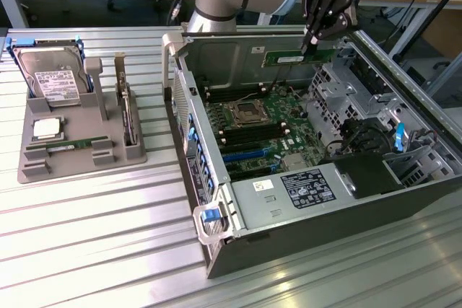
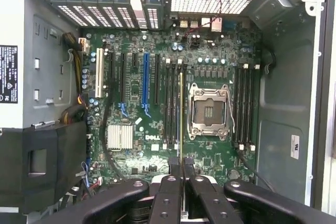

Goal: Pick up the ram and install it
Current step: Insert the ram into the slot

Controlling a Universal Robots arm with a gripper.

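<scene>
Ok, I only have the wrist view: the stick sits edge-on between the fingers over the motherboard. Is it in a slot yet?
Observer: No, the ram hangs level in the gripper, clear above the motherboard.
Operator: Any other stick around?
Observer: Yes, a second stick lies in the grey tray outside the case, on the exterior view's left.
Operator: What else is in it?
Observer: A hard drive and a CPU chip.

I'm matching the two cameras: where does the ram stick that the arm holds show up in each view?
Exterior view: the ram lies level, gripped near its middle by the end effector, above the open case.
Wrist view: the ram is edge-on, a thin strip clamped in the end effector, over the motherboard.
Shared landmark: the CPU socket.
</scene>
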